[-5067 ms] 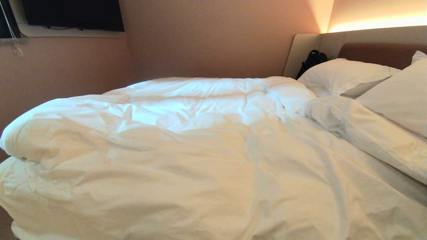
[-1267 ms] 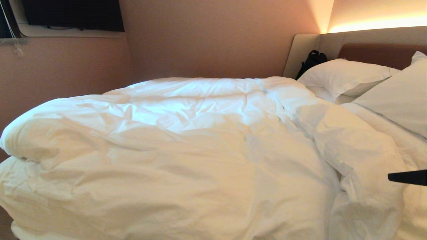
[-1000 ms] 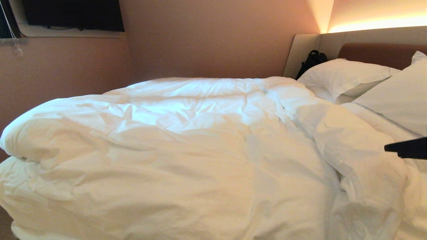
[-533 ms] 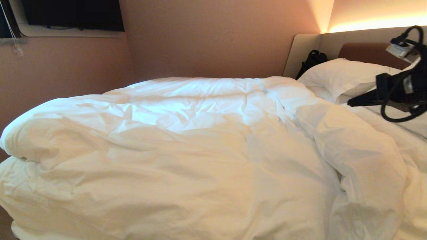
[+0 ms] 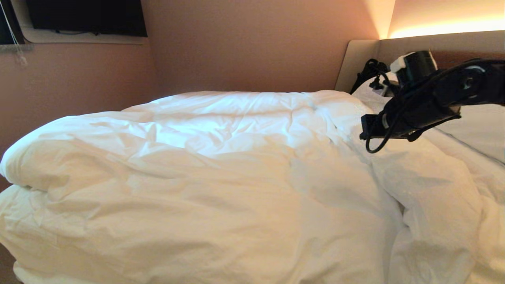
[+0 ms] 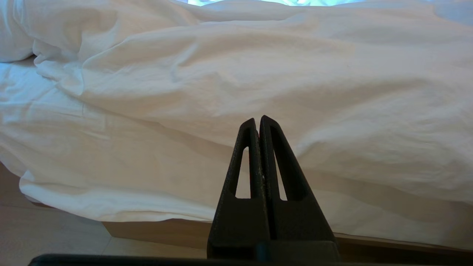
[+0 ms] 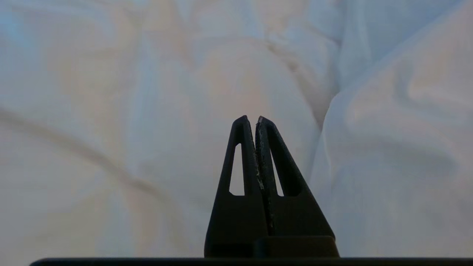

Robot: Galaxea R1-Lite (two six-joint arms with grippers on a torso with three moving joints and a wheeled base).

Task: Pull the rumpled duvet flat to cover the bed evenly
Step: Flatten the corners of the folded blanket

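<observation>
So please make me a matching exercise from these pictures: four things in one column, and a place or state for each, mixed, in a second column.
Things:
1. right pincer
2. left pincer
3. duvet
4. black bag

Places or states:
A. rumpled, spread over the bed
B. shut, low by the bed's side
C. against the headboard, behind the pillows
D. shut, empty, in the air above the duvet

Pairs: 1-D, 2-B, 3-A, 4-C

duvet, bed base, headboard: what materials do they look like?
Duvet: soft matte white woven fabric, probably cotton, finely creased and puffy, so padded inside. Bed base: smooth tan panel, looks like wood or laminate; grain not discernible. Headboard: beige matte upholstered panel, likely fabric or faux leather; can't tell which.
</observation>
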